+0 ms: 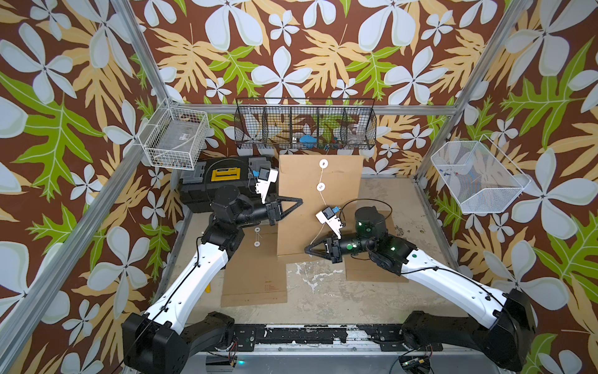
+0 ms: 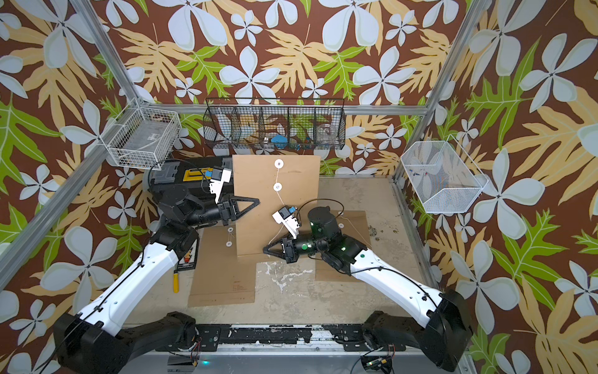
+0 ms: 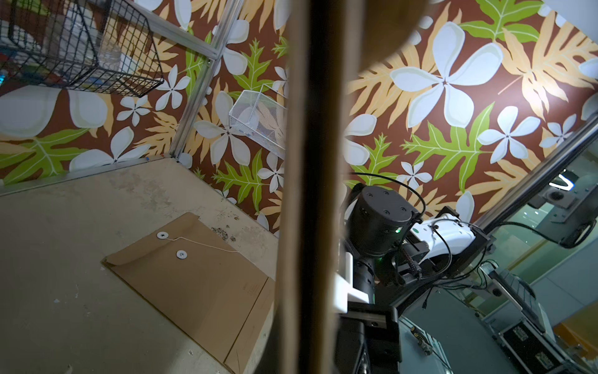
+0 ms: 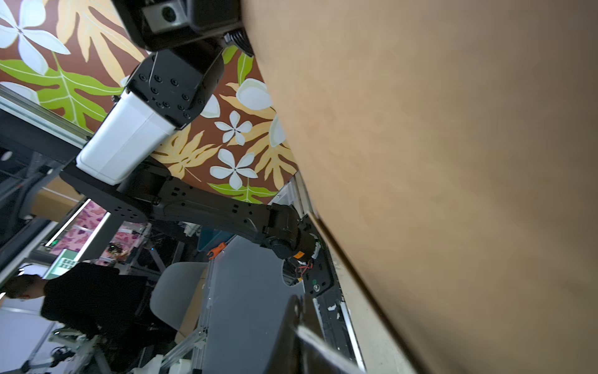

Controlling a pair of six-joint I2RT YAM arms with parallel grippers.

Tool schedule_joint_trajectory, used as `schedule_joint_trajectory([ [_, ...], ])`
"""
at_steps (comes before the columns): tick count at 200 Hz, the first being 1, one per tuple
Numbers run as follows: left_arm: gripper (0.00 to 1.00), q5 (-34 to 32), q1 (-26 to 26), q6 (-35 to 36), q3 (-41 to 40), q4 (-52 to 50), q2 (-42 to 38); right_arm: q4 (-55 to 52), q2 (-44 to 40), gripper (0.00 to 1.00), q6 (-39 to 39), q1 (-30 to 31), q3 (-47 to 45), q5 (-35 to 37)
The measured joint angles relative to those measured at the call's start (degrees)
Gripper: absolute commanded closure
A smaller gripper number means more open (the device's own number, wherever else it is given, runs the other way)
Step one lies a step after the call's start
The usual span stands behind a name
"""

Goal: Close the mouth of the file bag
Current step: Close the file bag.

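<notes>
Tightly, left gripper (image 1: 300, 201) clamps the file bag and right gripper (image 1: 306, 249) its white string.

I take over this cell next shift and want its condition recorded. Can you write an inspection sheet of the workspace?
Surface: worn beige tabletop, paint flaked white.
Job's things: brown paper file bag raised at centre; white string runs from two white button discs down to the right gripper, not wound.
Clutter: two brown paper envelopes lying flat; black tool case; yellow-handled tool.
Grippers: left gripper shut on the bag's side edge; right gripper shut at its lower edge, holding the string.
Cables: black cable looped above right wrist.
Surroundings: floral wallpaper; white wire basket, black mesh rack, white mesh basket.
</notes>
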Motion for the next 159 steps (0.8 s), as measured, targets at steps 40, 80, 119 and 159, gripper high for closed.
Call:
schedule_joint_trajectory([
  [40, 1.0, -2.38, 1.38, -1.4, -0.55, -0.46, 0.57, -2.45, -3.39, 1.0, -4.13, -4.96, 0.42, -1.07],
  [80, 1.0, -1.79, 1.46, -1.09, -1.29, -0.94, -0.39, -5.25, -3.58, 1.0, -3.96, -12.57, 2.8, 1.2],
  [119, 1.0, -0.79, 1.46, -0.04, -4.24, -2.36, -2.38, -13.66, -2.78, 1.0, -6.78, -16.52, 11.04, 15.32],
  [159, 1.0, -0.61, 1.46, -0.02, -7.65, -2.86, -3.3, -19.58, -1.79, 1.0, -10.01, -16.61, 18.88, 30.1],
])
